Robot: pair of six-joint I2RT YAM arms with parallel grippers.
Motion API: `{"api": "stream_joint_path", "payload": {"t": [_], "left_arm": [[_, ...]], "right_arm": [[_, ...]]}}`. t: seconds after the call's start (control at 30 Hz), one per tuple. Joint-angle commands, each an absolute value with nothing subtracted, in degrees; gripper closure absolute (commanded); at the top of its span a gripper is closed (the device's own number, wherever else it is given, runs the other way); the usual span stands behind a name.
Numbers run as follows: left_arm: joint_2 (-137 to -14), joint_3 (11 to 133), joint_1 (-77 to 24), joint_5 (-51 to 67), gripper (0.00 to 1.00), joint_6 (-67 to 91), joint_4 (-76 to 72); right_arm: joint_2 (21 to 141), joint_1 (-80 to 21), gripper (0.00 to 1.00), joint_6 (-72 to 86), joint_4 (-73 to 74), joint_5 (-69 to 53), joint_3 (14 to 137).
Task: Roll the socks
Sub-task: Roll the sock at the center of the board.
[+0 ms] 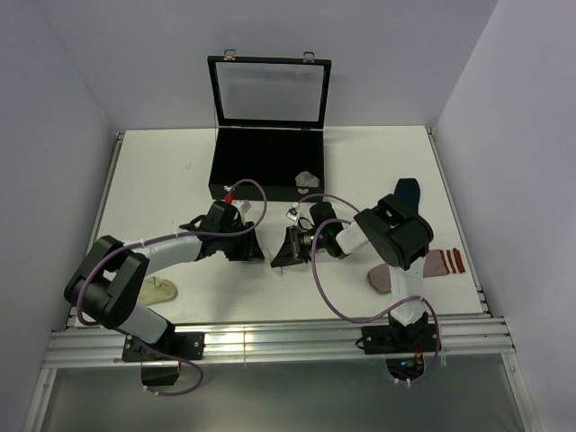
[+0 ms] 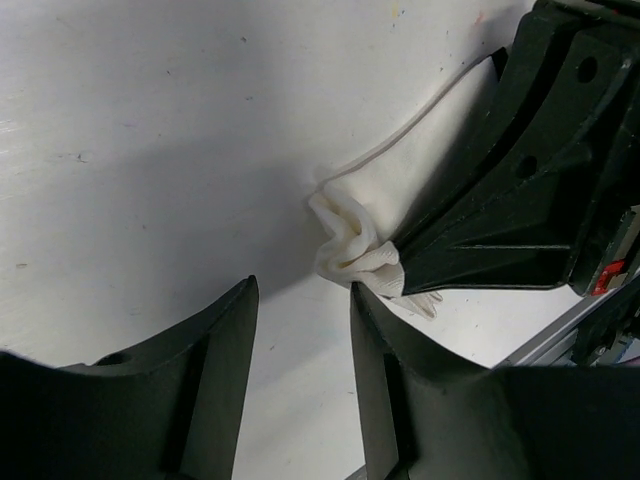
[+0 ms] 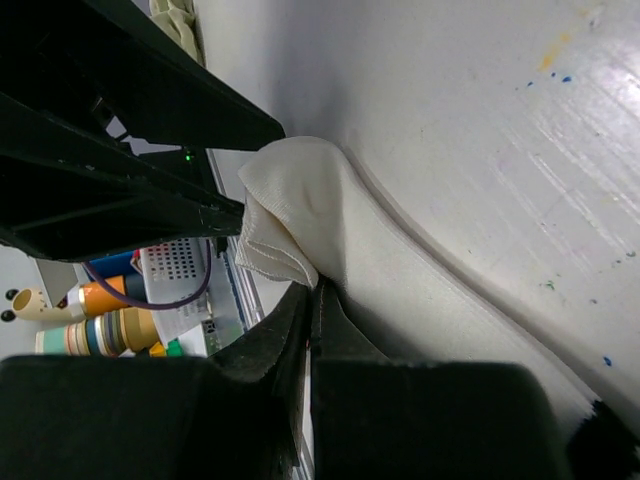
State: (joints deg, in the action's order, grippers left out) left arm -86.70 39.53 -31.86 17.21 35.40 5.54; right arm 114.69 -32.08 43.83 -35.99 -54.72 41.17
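A white sock (image 2: 352,240) lies on the table, its end bunched into folds. My right gripper (image 3: 312,292) is shut on that folded end, the cloth pinched between its fingertips. In the left wrist view the same right gripper (image 2: 405,262) comes in from the right onto the bunch. My left gripper (image 2: 302,290) stands open just short of the bunch, nothing between its fingers, its right fingertip close to the fabric. From above, the left gripper (image 1: 256,246) and the right gripper (image 1: 284,256) meet nose to nose at mid-table, hiding most of the white sock.
A pinkish-grey sock with dark red cuff stripes (image 1: 436,264) and a navy sock (image 1: 409,191) lie by the right arm. A cream sock (image 1: 160,291) lies at the near left. An open black case (image 1: 268,166) stands at the back. The table's front rail (image 1: 270,337) is near.
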Motion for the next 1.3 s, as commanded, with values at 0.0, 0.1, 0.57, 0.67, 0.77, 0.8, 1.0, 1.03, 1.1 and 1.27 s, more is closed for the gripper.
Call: {"api": "stream_joint_path", "payload": {"t": [0.0,0.1,0.57,0.67,0.77,0.8,1.0,1.03,1.1,1.27], "left_arm": [[-87.5,41.9,-32.3,19.9,0.53,33.4,5.3],[-88.4,42.5,-32.3,20.7,0.53,32.7,5.2],[-92.4,43.9,-32.8,22.9,0.54,33.2,1.7],[-92.9,43.9,-32.8,23.2,0.57,33.4,1.3],[-93.3,43.7,-32.8,23.5,0.61,33.7,1.1],[-93.4,43.8,-32.8,23.5,0.63,33.7,1.0],[-93.6,43.7,-32.8,23.3,0.98,33.8,0.8],[-93.6,43.6,-32.8,23.3,0.99,33.9,0.7],[-93.4,43.6,-32.7,23.1,1.00,34.1,0.8],[-93.4,43.9,-32.8,22.5,1.00,34.9,1.6]], "right_arm": [[115.2,-31.6,1.00,41.9,-34.1,-52.7,41.9],[115.5,-31.6,1.00,42.0,-34.4,-52.9,42.2],[115.2,-31.5,1.00,41.1,-32.8,-53.1,42.9],[115.1,-31.6,1.00,40.8,-32.2,-53.0,42.9],[114.9,-31.6,1.00,40.1,-31.0,-52.9,43.2],[114.8,-31.6,1.00,39.8,-30.7,-52.9,43.4],[112.2,-31.8,0.93,36.7,-25.6,-51.4,44.7],[110.7,-31.8,0.90,35.3,-24.4,-50.9,44.9],[108.7,-32.3,0.84,33.5,-20.4,-48.3,45.5],[100.4,-33.7,0.70,28.0,-12.8,-40.6,45.6]]}}
